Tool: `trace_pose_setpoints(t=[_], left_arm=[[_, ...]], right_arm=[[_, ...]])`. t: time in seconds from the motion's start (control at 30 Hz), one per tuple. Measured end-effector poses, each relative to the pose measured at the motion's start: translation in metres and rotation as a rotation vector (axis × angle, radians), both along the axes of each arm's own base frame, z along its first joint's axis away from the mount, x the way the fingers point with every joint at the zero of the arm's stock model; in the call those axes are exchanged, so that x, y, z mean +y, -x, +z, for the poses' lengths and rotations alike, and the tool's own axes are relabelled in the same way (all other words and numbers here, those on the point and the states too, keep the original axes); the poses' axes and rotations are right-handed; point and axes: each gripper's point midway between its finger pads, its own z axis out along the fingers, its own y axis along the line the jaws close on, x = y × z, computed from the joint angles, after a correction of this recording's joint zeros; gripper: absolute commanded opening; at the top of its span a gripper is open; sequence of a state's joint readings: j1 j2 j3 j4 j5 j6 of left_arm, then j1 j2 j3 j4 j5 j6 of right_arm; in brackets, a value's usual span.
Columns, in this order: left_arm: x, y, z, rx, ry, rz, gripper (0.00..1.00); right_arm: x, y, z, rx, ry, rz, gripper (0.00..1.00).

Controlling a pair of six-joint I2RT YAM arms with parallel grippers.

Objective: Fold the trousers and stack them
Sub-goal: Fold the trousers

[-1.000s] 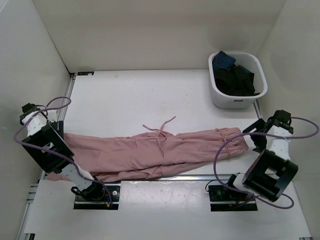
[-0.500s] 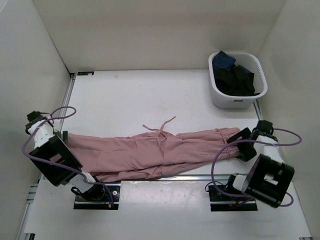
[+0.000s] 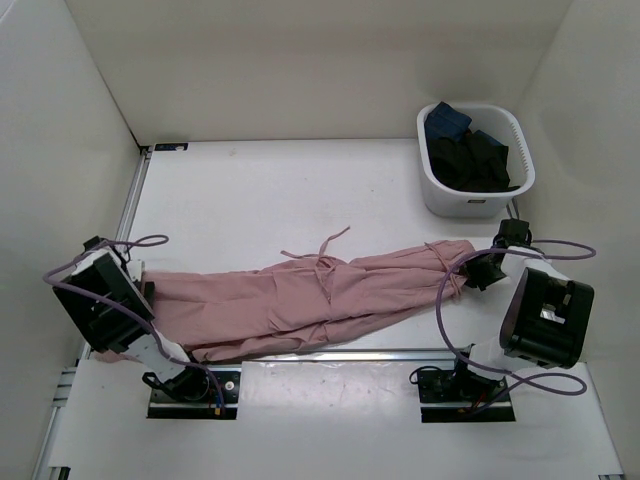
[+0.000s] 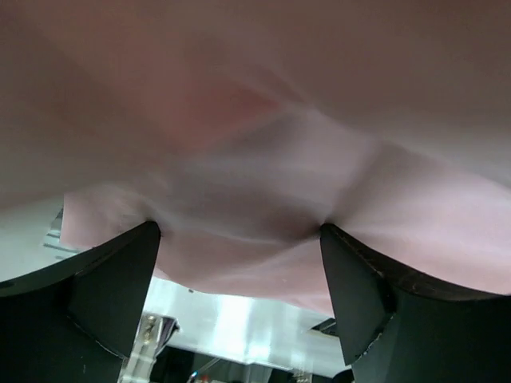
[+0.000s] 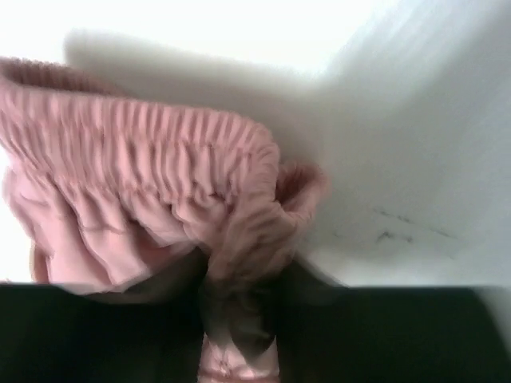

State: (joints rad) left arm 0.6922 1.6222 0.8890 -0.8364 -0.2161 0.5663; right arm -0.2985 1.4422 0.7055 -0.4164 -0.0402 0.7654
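Observation:
The dusty-pink trousers (image 3: 310, 295) lie stretched left to right across the near half of the table, their drawstring (image 3: 322, 248) looping off the middle. My right gripper (image 3: 481, 271) is at their right end, shut on the gathered elastic waist (image 5: 152, 152), which bunches between the jaws of the right gripper (image 5: 239, 311). My left gripper (image 3: 137, 290) is at the leg end on the left. In the left wrist view the left gripper (image 4: 239, 231) stands open, its black fingers (image 4: 112, 287) wide apart, with pink fabric (image 4: 263, 159) lying blurred across and above them.
A white basket (image 3: 461, 206) holding dark clothes (image 3: 470, 160) stands at the back right, just beyond the right arm. White walls close in the table on the left, back and right. The metal rail (image 3: 330, 355) runs along the near edge.
My right gripper moved in to the waist end and shut on it, drawing that end slightly away. My left arm dropped lower onto the leg end. The trousers shifted and now slant.

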Motion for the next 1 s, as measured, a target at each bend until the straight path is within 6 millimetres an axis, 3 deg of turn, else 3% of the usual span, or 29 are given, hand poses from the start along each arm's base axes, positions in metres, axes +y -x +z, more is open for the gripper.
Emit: trace_pose_setpoints(t=[0.03, 0.07, 0.2, 0.37, 0.43, 0.53, 0.63, 0.7, 0.8, 0.83, 0.93, 1.0], left_arm=[[-0.001, -0.001, 0.000, 0.010, -0.008, -0.008, 0.94], [-0.002, -0.002, 0.001, 0.019, -0.015, -0.017, 0.94], [-0.013, -0.019, 0.002, 0.024, -0.007, -0.057, 0.94], [-0.034, -0.068, 0.005, -0.064, 0.039, -0.101, 0.94], [-0.044, -0.081, 0.007, -0.087, 0.055, -0.125, 0.94], [-0.067, -0.091, 0.007, -0.096, 0.091, -0.165, 0.95], [-0.093, -0.098, 0.006, -0.094, 0.125, -0.219, 0.95], [-0.109, -0.103, 0.006, -0.092, 0.138, -0.257, 0.95], [-0.124, -0.105, 0.002, -0.085, 0.144, -0.288, 0.95], [-0.126, -0.104, 0.000, -0.081, 0.144, -0.289, 0.95], [-0.128, -0.098, -0.005, -0.059, 0.149, -0.276, 0.96], [-0.129, -0.098, -0.006, -0.060, 0.150, -0.266, 0.96]], right_arm=[[-0.003, -0.005, -0.002, -0.003, -0.001, -0.023, 0.05], [-0.004, -0.007, -0.003, -0.003, -0.004, -0.033, 0.00], [-0.016, -0.008, -0.003, -0.008, 0.012, -0.099, 0.00], [-0.065, 0.010, 0.009, 0.029, 0.196, -0.201, 0.00], [-0.084, 0.017, 0.027, 0.040, 0.287, -0.217, 0.00], [-0.108, 0.011, 0.069, 0.004, 0.430, -0.209, 0.00], [-0.111, -0.004, 0.118, -0.056, 0.600, -0.133, 0.00], [-0.086, -0.021, 0.152, -0.114, 0.728, -0.008, 0.00], [-0.007, -0.044, 0.190, -0.237, 0.837, 0.237, 0.00], [0.031, -0.045, 0.200, -0.278, 0.861, 0.325, 0.00], [0.119, -0.029, 0.206, -0.347, 0.872, 0.508, 0.00], [0.161, -0.011, 0.198, -0.348, 0.887, 0.603, 0.00]])
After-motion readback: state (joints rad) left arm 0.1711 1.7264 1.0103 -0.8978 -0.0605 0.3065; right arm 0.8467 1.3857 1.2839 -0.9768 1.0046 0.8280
